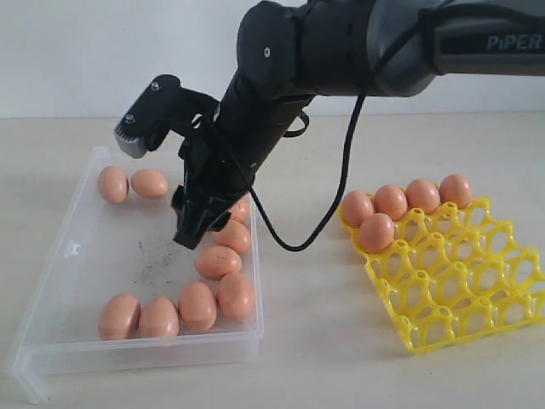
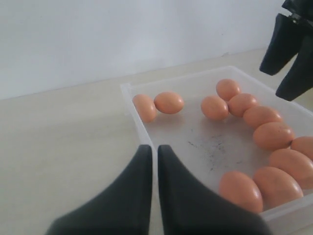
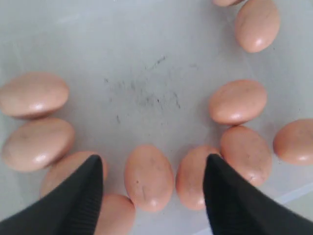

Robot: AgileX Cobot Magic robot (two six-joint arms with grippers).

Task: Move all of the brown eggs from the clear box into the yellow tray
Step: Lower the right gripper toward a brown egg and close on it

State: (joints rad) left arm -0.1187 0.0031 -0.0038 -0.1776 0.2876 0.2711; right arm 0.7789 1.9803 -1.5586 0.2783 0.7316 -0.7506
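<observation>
Pick-up step: right gripper (image 3: pixel 154 161) hung spread, empty, over clear box (image 1: pixel 111 247); brown egg (image 3: pixel 148 177) lay below gap between jaws. Egg on side, long axis crosswise to jaw line. Next: descend, close gently across short width. Yellow tray (image 1: pixel 460 290) held five. Left gripper (image 2: pixel 151 148) pressed together beside box.

brown eggs (image 3: pixel 148 177): smooth, I see a soft sheen
clear box (image 1: pixel 136 351): transparent plastic (floor speckled dark)
yellow tray (image 1: pixel 423 278): glossy plastic
bench (image 1: pixel 324 349): pale, matt
</observation>
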